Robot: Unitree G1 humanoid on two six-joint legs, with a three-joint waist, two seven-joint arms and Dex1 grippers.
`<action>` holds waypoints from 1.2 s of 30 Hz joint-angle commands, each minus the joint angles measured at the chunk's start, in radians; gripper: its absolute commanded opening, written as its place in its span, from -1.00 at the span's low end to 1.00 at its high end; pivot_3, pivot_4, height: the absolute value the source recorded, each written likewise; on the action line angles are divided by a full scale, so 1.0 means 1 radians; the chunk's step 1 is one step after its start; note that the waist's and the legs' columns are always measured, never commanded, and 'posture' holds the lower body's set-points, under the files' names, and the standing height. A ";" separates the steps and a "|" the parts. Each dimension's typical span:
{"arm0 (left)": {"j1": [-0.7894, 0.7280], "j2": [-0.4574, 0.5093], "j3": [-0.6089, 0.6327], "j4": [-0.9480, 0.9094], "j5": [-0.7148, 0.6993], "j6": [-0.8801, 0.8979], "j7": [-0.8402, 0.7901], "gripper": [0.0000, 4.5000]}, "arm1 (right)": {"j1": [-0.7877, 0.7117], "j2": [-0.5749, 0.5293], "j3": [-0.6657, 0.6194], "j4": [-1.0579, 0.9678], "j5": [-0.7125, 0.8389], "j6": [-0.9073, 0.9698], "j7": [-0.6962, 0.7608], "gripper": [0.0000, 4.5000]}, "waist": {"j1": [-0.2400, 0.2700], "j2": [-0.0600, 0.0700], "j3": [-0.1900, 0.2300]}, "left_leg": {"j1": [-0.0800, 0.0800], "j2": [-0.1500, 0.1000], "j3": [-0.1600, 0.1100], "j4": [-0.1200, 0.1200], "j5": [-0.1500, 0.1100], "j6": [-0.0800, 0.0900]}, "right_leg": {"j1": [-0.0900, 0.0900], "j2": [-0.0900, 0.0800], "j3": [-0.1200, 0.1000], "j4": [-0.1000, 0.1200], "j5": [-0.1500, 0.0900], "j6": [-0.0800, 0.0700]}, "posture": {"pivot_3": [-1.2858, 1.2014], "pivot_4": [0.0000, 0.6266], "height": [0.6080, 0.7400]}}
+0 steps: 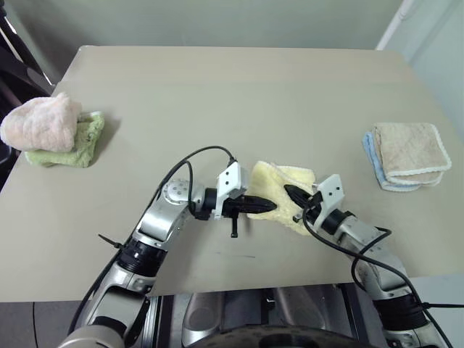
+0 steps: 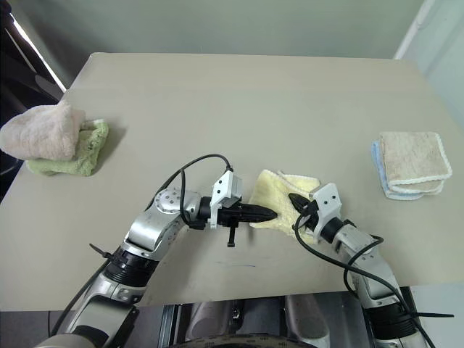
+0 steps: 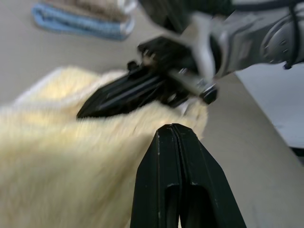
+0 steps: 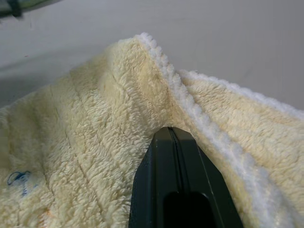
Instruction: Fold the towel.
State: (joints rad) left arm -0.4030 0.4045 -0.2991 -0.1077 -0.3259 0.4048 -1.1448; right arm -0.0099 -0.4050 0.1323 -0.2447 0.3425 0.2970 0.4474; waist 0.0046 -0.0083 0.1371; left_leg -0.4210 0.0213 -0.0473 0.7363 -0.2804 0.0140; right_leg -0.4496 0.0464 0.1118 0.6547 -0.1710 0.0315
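The towel (image 1: 279, 194) is seen bunched on the desk (image 1: 232, 94) toward six o'clock of its surface, between the two arms. The left gripper (image 1: 267, 206) is closed at the towel's nine-o'clock edge, and the right gripper (image 1: 290, 193) is closed at its three-o'clock side. In the right wrist view the fingers (image 4: 173, 156) are pressed flat together with pile and the whitish hem rising around the tips; whether cloth is actually pinched between them cannot be told for certain, since no fold is seen inside the seam.

Several risks are judged from this. If only loose pile is caught, the cloth could slip free as soon as it is lifted. If a double layer is clamped, the fold would be dragged crooked and the hems left misaligned. The two grippers are held very near each other, so a collision of the fingers could be caused by any inward move. The stacked towels (image 1: 406, 156) at three o'clock and the pink and green towels (image 1: 54, 130) at nine o'clock lie well apart and are unlikely to be disturbed.
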 commanded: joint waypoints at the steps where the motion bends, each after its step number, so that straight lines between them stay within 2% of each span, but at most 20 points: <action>1: 0.005 -0.031 0.000 -0.091 -0.036 0.048 0.055 -0.98 | -0.012 -0.006 -0.082 -0.050 0.067 0.068 0.010 -1.00 | 0.000 0.001 0.000 | 0.000 0.000 0.000 0.000 -0.001 -0.001 | 0.000 0.000 0.000 -0.001 0.000 0.000 | 0.03 -0.52 0.44; 3: 0.010 -0.046 0.012 -0.113 -0.047 0.066 0.087 -0.98 | -0.018 -0.014 -0.125 -0.118 0.148 0.139 0.019 -1.00 | 0.000 0.001 0.000 | -0.004 0.000 0.000 0.000 -0.001 0.000 | -0.001 0.000 0.000 -0.002 0.000 0.000 | 0.03 -0.52 0.44; 6: -0.016 -0.060 0.036 -0.040 -0.043 0.039 0.105 -1.00 | -0.032 -0.051 -0.243 -0.245 0.354 0.280 0.023 -0.75 | 0.002 0.003 0.000 | -0.011 0.000 0.001 0.000 -0.001 -0.001 | -0.006 0.000 0.000 -0.001 0.001 -0.001 | 0.03 -0.52 0.44; 8: -0.036 -0.066 0.045 0.037 -0.031 -0.005 0.100 -1.00 | -0.041 -0.073 -0.306 -0.285 0.443 0.339 0.010 -0.46 | 0.003 0.003 0.000 | -0.016 0.000 0.003 -0.001 -0.001 -0.002 | -0.012 0.000 0.000 -0.001 0.005 -0.009 | 0.03 -0.52 0.44; 13: -0.042 -0.068 0.051 0.190 0.003 -0.137 0.075 -1.00 | -0.027 -0.163 -0.422 -0.302 0.633 0.534 -0.045 0.26 | 0.005 0.003 0.000 | -0.015 0.001 0.003 -0.002 -0.001 -0.002 | -0.012 0.000 0.000 -0.001 0.002 -0.010 | 0.03 -0.52 0.44; 18: -0.035 -0.067 0.048 0.281 0.033 -0.242 0.053 -1.00 | 0.004 -0.199 -0.475 -0.249 0.780 0.661 -0.083 0.26 | 0.009 0.003 0.000 | -0.015 0.001 0.004 -0.002 -0.004 -0.001 | -0.012 0.000 0.001 -0.001 -0.001 -0.007 | 0.03 -0.52 0.44; 20: -0.030 -0.070 0.045 0.297 0.042 -0.267 0.049 -1.00 | 0.010 -0.202 -0.476 -0.232 0.815 0.693 -0.092 0.26 | 0.009 0.003 0.000 | -0.015 0.001 0.004 -0.002 -0.004 0.000 | -0.012 0.000 0.001 -0.001 -0.006 0.000 | 0.03 -0.52 0.44; 22: -0.029 -0.076 0.047 0.306 0.047 -0.278 0.054 -1.00 | 0.011 -0.200 -0.467 -0.211 0.829 0.719 -0.106 0.26 | 0.009 0.003 0.000 | -0.015 0.001 0.004 -0.002 -0.005 0.000 | -0.012 0.000 0.001 -0.001 -0.005 0.001 | 0.03 -0.52 0.44; 30: -0.013 -0.076 0.048 0.306 0.063 -0.301 0.058 -1.00 | 0.014 -0.187 -0.420 -0.223 0.788 0.721 -0.121 0.26 | 0.007 0.004 0.000 | -0.015 0.001 0.004 -0.002 -0.004 0.001 | -0.012 0.000 0.001 0.001 -0.004 0.001 | 0.03 -0.52 0.44; 35: -0.007 -0.077 0.045 0.301 0.069 -0.303 0.063 -1.00 | 0.017 -0.202 -0.409 -0.217 0.742 0.692 -0.082 0.26 | 0.007 0.004 0.000 | -0.015 0.001 0.004 -0.002 -0.004 0.001 | -0.012 0.000 0.001 0.001 -0.004 0.001 | 0.03 -0.52 0.44; 36: -0.008 -0.078 0.045 0.300 0.071 -0.303 0.066 -1.00 | 0.015 -0.201 -0.404 -0.223 0.726 0.677 -0.074 0.18 | 0.007 0.004 0.000 | -0.015 0.001 0.004 -0.002 -0.004 0.001 | -0.012 0.000 0.001 0.001 -0.004 0.001 | 0.03 -0.52 0.44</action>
State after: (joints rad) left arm -0.4135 0.3300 -0.2555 0.2020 -0.2611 0.1136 -1.0838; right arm 0.0099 -0.5963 -0.2681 -0.4405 1.0872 1.0081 0.3447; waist 0.0116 -0.0047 0.1374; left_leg -0.4361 0.0219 -0.0432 0.7346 -0.2845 0.0149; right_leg -0.4621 0.0465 0.1127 0.6556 -0.1751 0.0323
